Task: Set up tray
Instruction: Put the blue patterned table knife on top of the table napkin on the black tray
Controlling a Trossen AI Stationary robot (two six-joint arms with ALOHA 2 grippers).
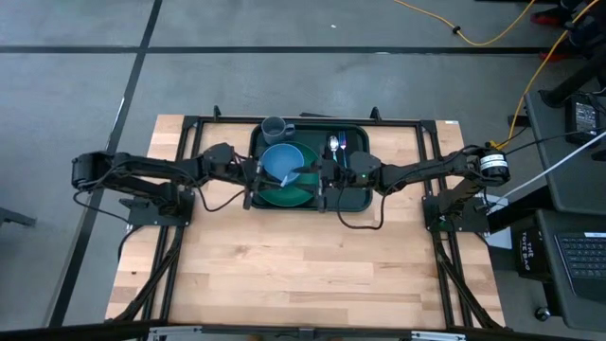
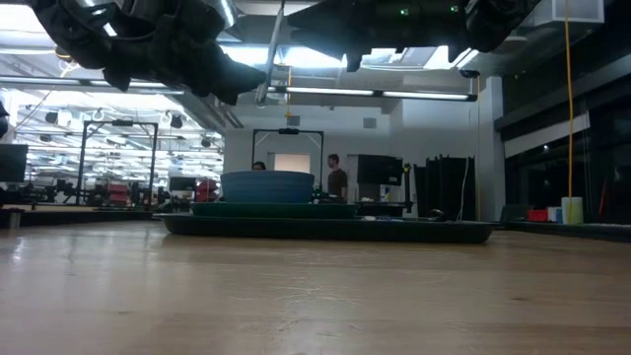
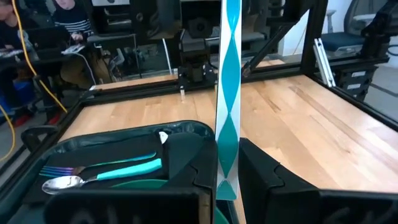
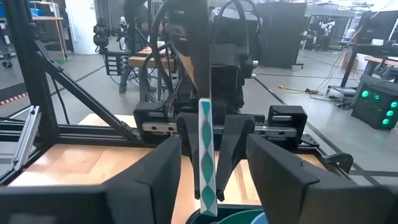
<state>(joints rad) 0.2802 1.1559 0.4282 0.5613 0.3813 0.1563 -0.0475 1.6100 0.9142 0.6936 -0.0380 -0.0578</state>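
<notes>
The dark green tray [image 1: 358, 196] lies at the table's far middle, with its flat bottom on the wood [image 2: 325, 229]. On it a blue bowl [image 1: 279, 161] sits on a round green plate [image 1: 284, 198]. A grey cup [image 1: 275, 128] stands at its far rim, and a spoon and fork [image 1: 333, 145] lie on its right part. My left gripper [image 1: 258, 173] hovers over the tray's left side, shut on a knife's teal-and-white patterned handle [image 3: 227, 93]. My right gripper [image 1: 322, 175] faces it over the bowl, open, with its fingers apart on either side of the knife's free end [image 4: 208, 205]. My left gripper pinches the knife near one end [image 3: 227, 177] between its two fingers [image 3: 261, 174]. The fingers come from the table's left and lie across the knife. The knife is lifted clear and stands roughly upright over the bowl, its blade pointing up.
The spoon [image 3: 62, 183] and a teal-handled fork [image 3: 124, 168] lie side by side on the tray's right part. A black frame [image 1: 398, 121] borders the table's far and side edges. Bare wood [image 1: 303, 265] spreads on the near side. People show in the room beyond.
</notes>
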